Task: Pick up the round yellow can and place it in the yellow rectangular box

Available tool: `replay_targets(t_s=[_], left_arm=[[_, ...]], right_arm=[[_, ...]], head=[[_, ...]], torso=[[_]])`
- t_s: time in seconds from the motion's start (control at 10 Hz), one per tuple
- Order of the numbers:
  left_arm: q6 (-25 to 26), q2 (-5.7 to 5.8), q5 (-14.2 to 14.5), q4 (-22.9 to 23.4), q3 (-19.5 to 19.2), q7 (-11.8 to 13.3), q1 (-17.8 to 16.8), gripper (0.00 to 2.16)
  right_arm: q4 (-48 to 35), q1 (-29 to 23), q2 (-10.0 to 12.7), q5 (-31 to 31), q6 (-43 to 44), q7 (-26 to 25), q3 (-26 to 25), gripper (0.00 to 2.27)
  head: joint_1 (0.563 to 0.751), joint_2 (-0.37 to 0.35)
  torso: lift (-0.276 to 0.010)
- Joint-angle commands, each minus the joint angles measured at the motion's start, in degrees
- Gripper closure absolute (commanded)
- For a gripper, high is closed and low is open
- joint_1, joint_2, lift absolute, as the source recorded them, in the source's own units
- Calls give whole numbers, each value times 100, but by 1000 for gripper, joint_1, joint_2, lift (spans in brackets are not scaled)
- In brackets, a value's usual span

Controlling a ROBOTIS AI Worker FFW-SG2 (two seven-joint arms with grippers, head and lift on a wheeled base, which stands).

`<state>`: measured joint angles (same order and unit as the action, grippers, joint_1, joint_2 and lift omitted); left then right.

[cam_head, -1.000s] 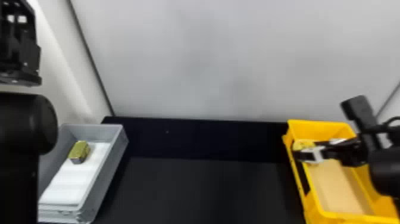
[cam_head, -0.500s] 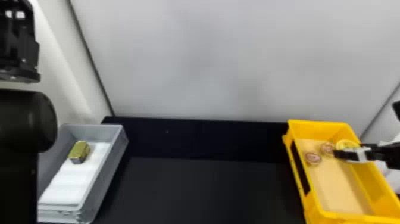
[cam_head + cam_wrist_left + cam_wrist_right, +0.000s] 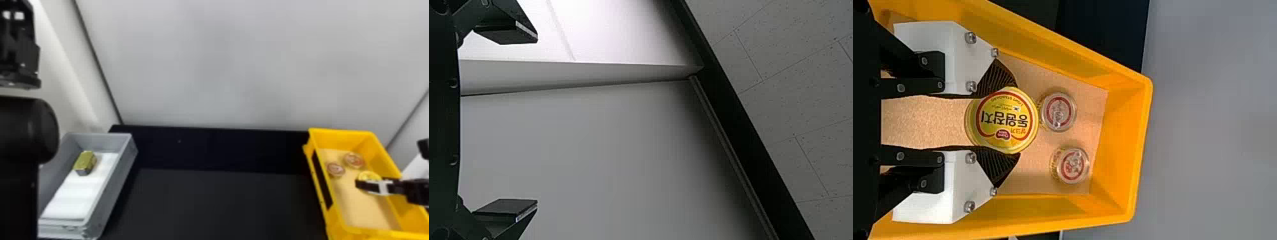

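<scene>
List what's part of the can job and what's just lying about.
Job:
- round yellow can, between the right gripper's fingers
- yellow box, with the can over or in it

Lying about:
- two small round containers in the yellow box
- gold tin on a white sheet in the gray bin

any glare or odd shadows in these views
left wrist view: white panel glaringly bright, grey panel shading darker toward the black strip; right wrist view: pale glints on the small cans; head view: bright streak down the left wall
</scene>
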<state>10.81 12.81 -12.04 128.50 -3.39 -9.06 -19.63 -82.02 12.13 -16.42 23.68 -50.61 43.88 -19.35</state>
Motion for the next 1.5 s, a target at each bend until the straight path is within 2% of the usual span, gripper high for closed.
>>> replay_targets(t_s=[0.0,0.3,0.6,1.0,1.1,1.3,1.4], left_arm=[[-17,12,0,8,-22,9,21,114],[-35,12,0,8,-22,9,21,114],[-53,12,0,8,-13,9,12,114],[-53,-6,0,8,-13,9,-5,114],[-61,-6,0,8,-13,9,-5,114],[-79,-23,0,8,-13,9,-5,114],[-79,-32,0,8,-22,9,-5,114]], right_arm=[[731,17,-107,-952,172,-589,-25,811],[1382,43,-300,-2043,339,-1301,63,811],[1707,96,-371,-2315,435,-1556,63,811],[1891,175,-432,-2394,444,-1600,107,790],[1891,175,-459,-2394,418,-1600,107,670],[1883,175,-467,-2456,339,-1609,107,136],[1830,175,-494,-2482,330,-1609,116,15]], head=[[663,54],[663,54],[663,54],[663,54],[663,54],[663,54],[663,54]], torso=[[-10],[-10],[-10],[-10],[-10],[-10],[-10]])
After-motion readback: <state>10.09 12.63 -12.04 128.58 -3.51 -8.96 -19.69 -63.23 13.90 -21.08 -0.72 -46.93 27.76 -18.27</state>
